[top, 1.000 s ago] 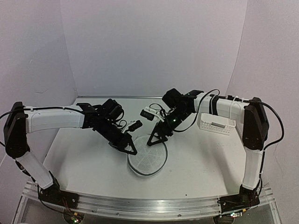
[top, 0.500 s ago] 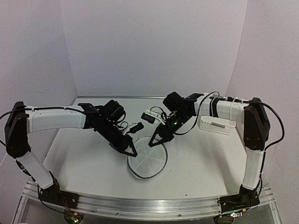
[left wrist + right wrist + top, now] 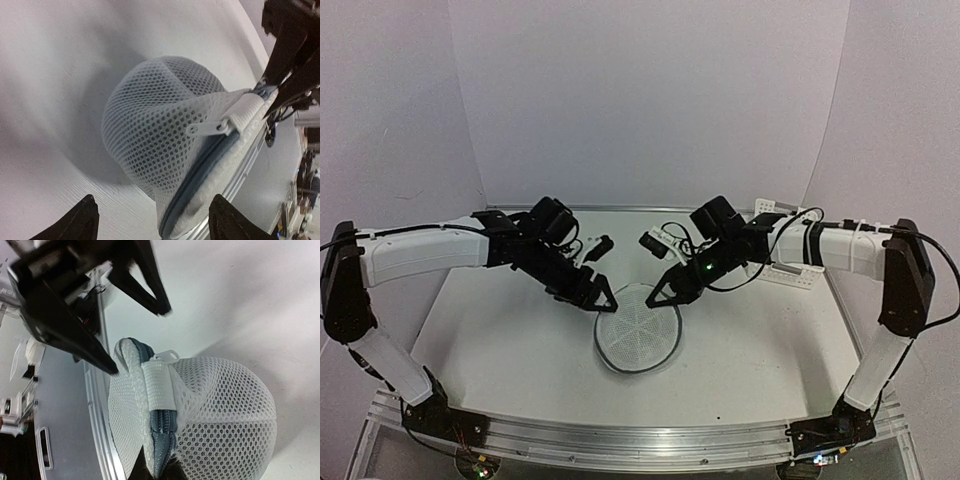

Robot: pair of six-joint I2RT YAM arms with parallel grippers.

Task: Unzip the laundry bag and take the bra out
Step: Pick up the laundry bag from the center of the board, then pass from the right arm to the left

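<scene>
My right gripper (image 3: pixel 663 295) is pinched tight on the laundry bag (image 3: pixel 638 338), at its far rim. My left gripper (image 3: pixel 155 220) is spread wide just beside the bag and holds nothing. The zip looks closed, and I cannot see the bra. I think my left fingers must next pinch the little zip pull (image 3: pixel 212 127) on the bag's rim and slide it round.

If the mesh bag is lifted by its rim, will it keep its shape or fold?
Probably floppy: the bag bulges unevenly where the right hand pinches its rim. Likely light, since thin open mesh makes its wall. Its zipper tab may dangle loosely.
</scene>
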